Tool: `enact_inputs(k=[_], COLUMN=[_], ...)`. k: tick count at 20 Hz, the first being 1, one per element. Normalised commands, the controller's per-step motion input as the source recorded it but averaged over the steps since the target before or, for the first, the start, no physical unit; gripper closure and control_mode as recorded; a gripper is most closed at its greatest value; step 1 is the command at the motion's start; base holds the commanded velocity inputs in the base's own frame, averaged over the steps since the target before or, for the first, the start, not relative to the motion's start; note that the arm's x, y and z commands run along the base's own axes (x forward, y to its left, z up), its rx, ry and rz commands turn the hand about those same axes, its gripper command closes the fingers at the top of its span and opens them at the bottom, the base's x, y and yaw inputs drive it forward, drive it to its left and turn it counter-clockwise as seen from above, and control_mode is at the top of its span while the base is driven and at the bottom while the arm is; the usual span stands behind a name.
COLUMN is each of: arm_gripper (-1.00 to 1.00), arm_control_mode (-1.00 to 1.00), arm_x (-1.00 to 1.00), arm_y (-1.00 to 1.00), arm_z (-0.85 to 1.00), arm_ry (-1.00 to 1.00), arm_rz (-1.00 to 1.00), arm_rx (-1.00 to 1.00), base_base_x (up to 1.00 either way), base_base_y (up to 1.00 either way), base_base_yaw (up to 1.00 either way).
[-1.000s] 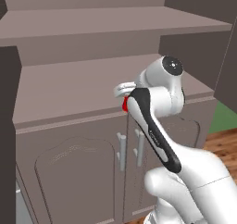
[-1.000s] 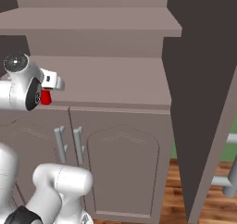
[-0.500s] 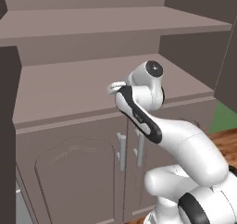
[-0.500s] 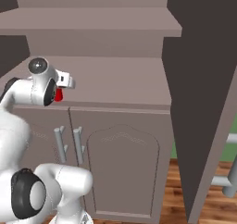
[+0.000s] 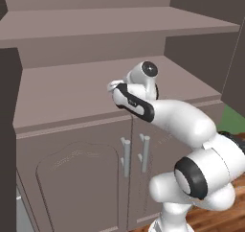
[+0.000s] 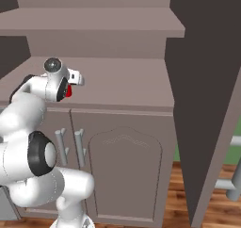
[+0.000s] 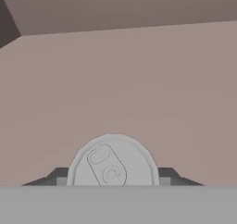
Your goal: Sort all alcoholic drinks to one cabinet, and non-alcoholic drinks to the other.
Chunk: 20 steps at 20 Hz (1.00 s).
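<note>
Broadly, the cabinet counter (image 7: 139,79) spread across the upper frame; the gripper (image 7: 112,183) at bottom centre clamped the red can (image 7: 112,163), fingers (image 7: 55,177) tight on its sides. Likely carrying it; next, lower and release it on the counter

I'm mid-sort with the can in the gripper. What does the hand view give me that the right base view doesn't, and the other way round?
Hand view: the can's silver top with its pull tab, a dark finger against each side.

Right base view: the red side of the can below the hand, the closed lower cabinet doors with their handles, and the upper shelf.

Both: the can and the brown counter beneath it.
</note>
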Motion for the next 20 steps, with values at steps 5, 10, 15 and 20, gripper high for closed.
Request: enact_inputs(k=[5,10,15,20], arm_gripper=[1.00,1.00,1.00,1.00], arm_control_mode=[-1.00,-1.00,-1.00,-1.00], arm_x=[0.41,0.52,0.54,0.33], arm_y=[0.07,0.06,0.03,0.12], arm_z=[0.00,-0.27,-0.32,-0.47], arm_ry=[0.00,0.01,0.00,0.00], arm_rz=[0.00,0.00,0.00,0.00], arm_rx=[0.00,0.00,0.00,-0.01], base_base_x=[0.00,0.00,0.00,0.00], base_base_y=[0.00,0.00,0.00,0.00], base_base_yaw=[0.00,0.00,0.00,0.00])
